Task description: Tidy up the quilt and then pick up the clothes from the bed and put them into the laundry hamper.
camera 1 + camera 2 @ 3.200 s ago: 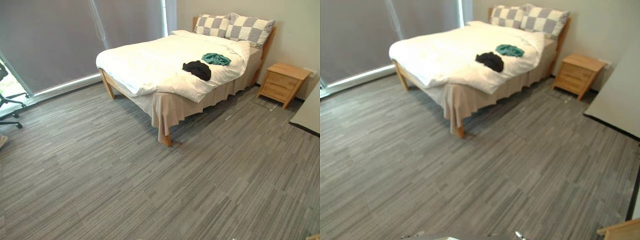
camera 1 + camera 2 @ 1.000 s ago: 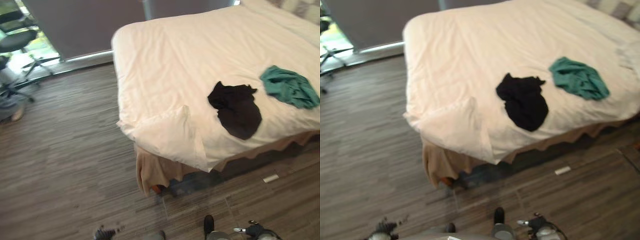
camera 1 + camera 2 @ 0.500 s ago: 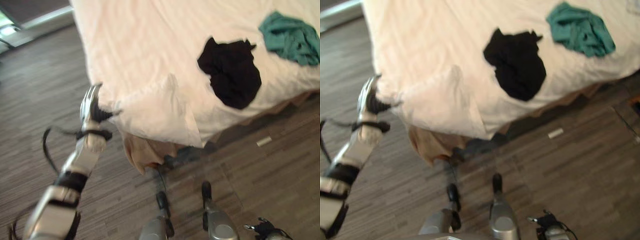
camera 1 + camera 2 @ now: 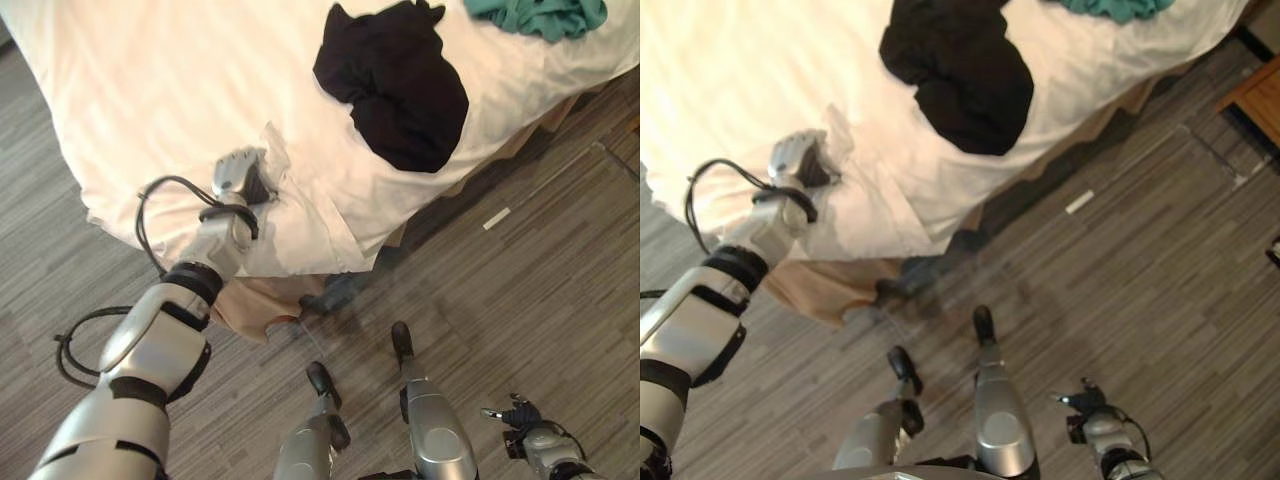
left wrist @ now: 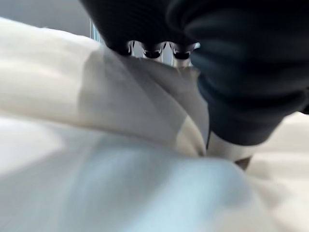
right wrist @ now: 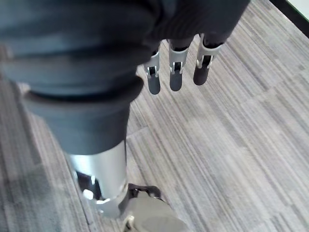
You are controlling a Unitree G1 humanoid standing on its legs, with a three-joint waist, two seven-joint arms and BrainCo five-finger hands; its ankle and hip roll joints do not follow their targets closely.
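Since half a second ago the left hand [image 4: 240, 178] has travelled from the bed's outer edge up onto the folded-back corner of the quilt [image 4: 150, 90], and the head camera has tipped further down, so the bed sits higher in both eye views. Its fingers now press into the white cloth at that flap. In the left wrist view the thumb [image 5: 227, 145] and fingertips [image 5: 154, 50] meet a raised ridge of fabric and seem to pinch it, though the blur leaves some doubt. The right hand [image 4: 1087, 415] hangs low beside the robot over the grey floor [image 6: 231, 145], fingers relaxed and straight, holding nothing.

The turned-over flap lies at the quilt's near corner, its fold running from the hand toward the corner that overhangs the bed skirt [image 4: 255, 300]. My reading is that the left hand, much the nearer, must draw it outward along that line to flatten it. 2 garments wait further up the bed: the black garment [image 4: 395, 85] just beyond the flap, the teal garment [image 4: 540, 15] past it.
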